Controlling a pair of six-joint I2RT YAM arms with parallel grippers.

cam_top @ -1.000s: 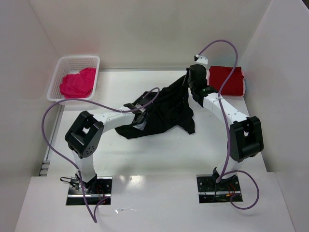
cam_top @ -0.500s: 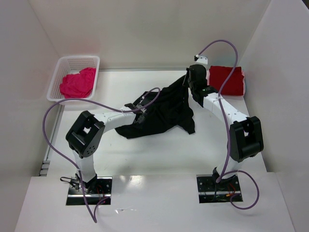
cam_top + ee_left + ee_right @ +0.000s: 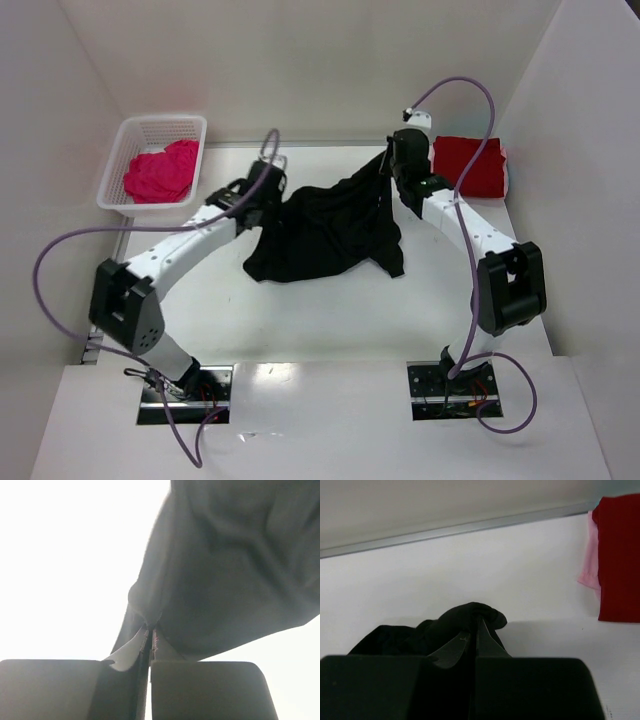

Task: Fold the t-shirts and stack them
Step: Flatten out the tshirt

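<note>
Black t-shirt (image 3: pixel 325 235) crumpled, stretched across the worktop's (image 3: pixel 330 320) middle toward its far edge. Left jaws fully closed, pinching its left end; right jaws fully closed, pinching its right end.

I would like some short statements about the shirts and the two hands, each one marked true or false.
1. The left hand is shut on the black t-shirt. True.
2. The right hand is open and holds nothing. False: it is also shut on the black t-shirt.
3. The magenta-pink t-shirt lies in the white basket. True.
4. The dark red t-shirt lies in the basket too. False: it lies on the table at the far right, beside the right arm.
</note>
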